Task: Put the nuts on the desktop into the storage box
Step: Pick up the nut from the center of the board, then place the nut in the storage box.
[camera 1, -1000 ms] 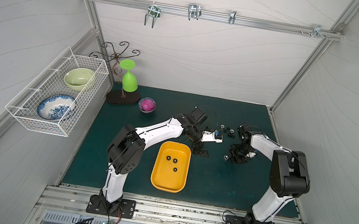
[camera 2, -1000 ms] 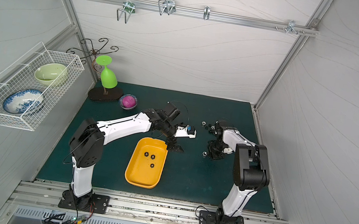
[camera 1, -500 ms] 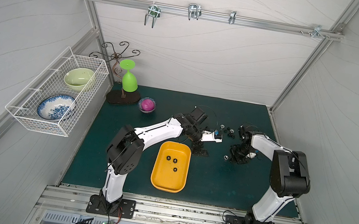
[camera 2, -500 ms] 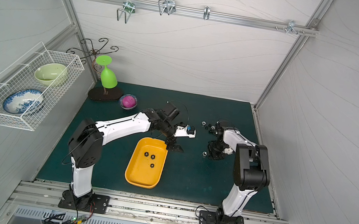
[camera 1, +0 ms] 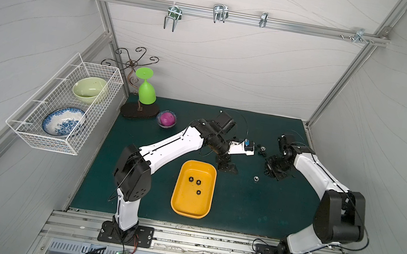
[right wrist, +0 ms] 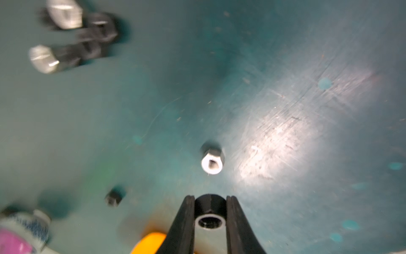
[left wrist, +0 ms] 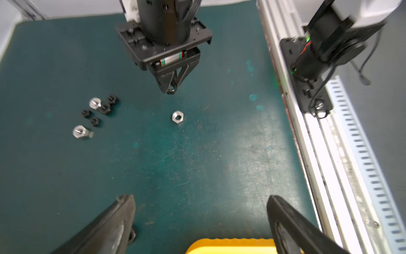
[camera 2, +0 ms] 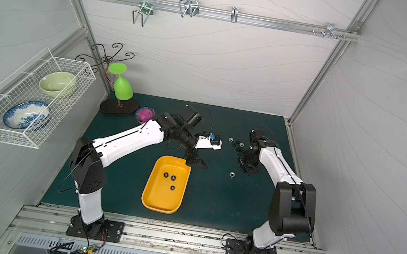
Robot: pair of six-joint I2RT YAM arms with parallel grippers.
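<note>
The yellow storage box (camera 1: 191,204) (camera 2: 160,201) lies on the teal desktop (camera 1: 252,211) and holds three black nuts (camera 1: 195,183). My left gripper (camera 1: 226,166) (left wrist: 201,204) hangs open just beyond the box's far rim (left wrist: 230,244), with one black nut (left wrist: 133,235) beside a finger. My right gripper (camera 1: 273,170) (right wrist: 210,198) is shut on a black nut (right wrist: 210,206) lifted clear of the mat. A lone silver nut (camera 1: 255,178) (left wrist: 178,116) (right wrist: 212,161) lies just ahead of it. A cluster of black and silver nuts (camera 1: 260,149) (left wrist: 96,112) (right wrist: 72,37) sits farther back.
A white wire basket (camera 1: 65,110) with two bowls hangs on the left wall. A green glass (camera 1: 145,92) on a dark stand and a small bowl with a pink ball (camera 1: 166,118) stand at the back left. A metal rail (camera 1: 205,240) runs along the front.
The right gripper's jaws have drawn in tighter round the black nut. Both arms have risen.
</note>
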